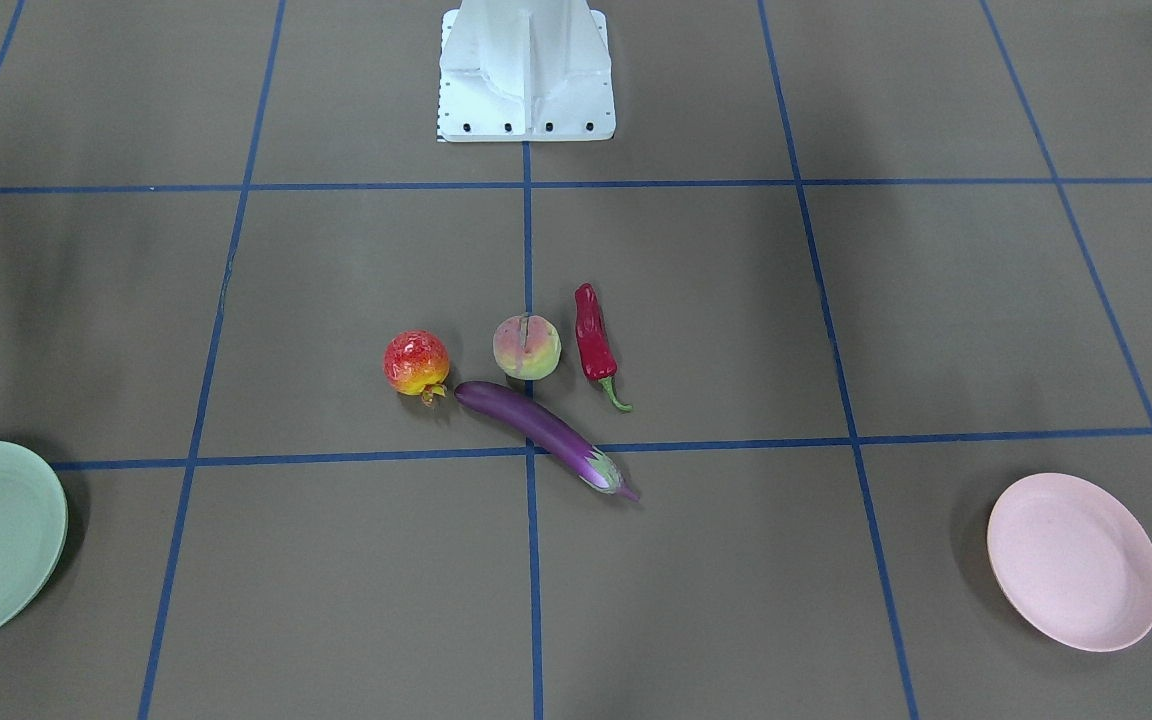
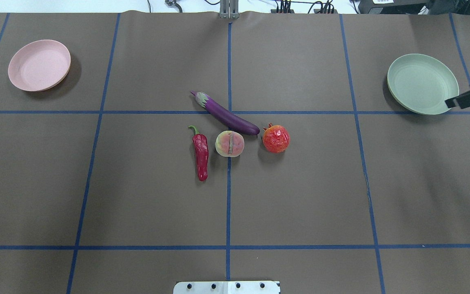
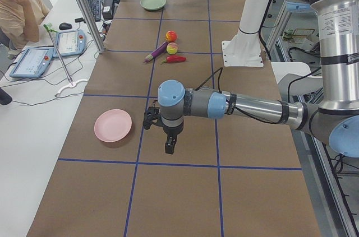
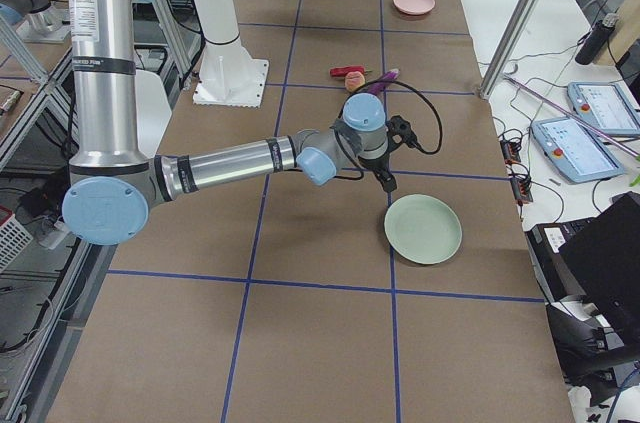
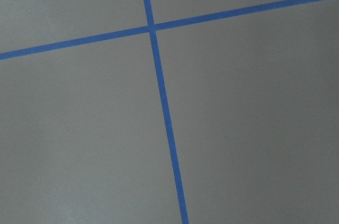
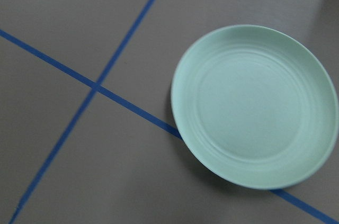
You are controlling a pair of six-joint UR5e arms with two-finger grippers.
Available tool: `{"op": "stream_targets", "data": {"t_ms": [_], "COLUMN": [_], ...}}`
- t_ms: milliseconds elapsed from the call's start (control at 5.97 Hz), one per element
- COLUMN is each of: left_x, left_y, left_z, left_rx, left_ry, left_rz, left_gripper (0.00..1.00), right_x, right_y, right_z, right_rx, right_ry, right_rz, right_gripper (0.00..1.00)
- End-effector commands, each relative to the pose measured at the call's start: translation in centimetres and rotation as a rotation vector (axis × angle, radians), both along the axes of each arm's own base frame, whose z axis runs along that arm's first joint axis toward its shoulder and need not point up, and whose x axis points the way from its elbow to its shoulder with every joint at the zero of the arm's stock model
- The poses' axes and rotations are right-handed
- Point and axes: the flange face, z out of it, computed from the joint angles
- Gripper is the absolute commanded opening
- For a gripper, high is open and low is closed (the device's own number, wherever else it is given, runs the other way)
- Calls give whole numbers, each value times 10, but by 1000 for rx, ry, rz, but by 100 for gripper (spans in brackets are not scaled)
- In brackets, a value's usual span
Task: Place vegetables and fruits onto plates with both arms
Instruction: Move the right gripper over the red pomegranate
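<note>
Along the right edge of the overhead view, the right gripper (image 2: 469,98) is cut by the frame. I see only black bars crossing the rim of the green plate (image 2: 422,83), so I cannot tell how far its fingers are spread. The right wrist view is blurred and gives the same plate beside the blue tape lines (image 6: 79,75). The front view clips this plate at its left edge.

The left gripper (image 3: 169,146) shows clearly only in the left side view, small and dark; it is wide open. The left wrist view gives just brown paper (image 5: 254,128) and crossing tape.

The left arm (image 3: 252,108) reaches out low and nearly level, wrist bent down, with the gripper pointing at the paper near the pink plate (image 2: 39,65). The right arm (image 4: 230,163) is stretched out likewise, its gripper pointing down just beside the green plate. Its wrist hides part of the produce in the right side view.

The eggplant (image 2: 227,114), chili (image 2: 200,153), peach (image 2: 229,143) and red-and-yellow ball (image 2: 276,139) lie on the paper at table centre, well apart from both plates and both grippers.
</note>
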Motion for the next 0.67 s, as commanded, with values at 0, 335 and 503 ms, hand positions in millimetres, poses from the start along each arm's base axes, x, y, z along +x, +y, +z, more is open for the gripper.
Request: {"op": "stream_targets", "data": {"t_ms": [0, 335, 503], "left_x": [0, 0, 0], "left_y": [1, 2, 2], "left_z": [3, 4, 6], "left_rx": [-7, -9, -13], "left_ry": [0, 0, -1], "left_rz": [0, 0, 0], "left_gripper": [100, 100, 100], "right_x": [-98, -222, -264], "right_y": [-8, 14, 16], "right_z": [-82, -147, -180], "right_rx": [-80, -131, -180], "right_ry": [-102, -117, -63], "right_rz": [-9, 59, 70], "right_gripper": [99, 99, 98]}}
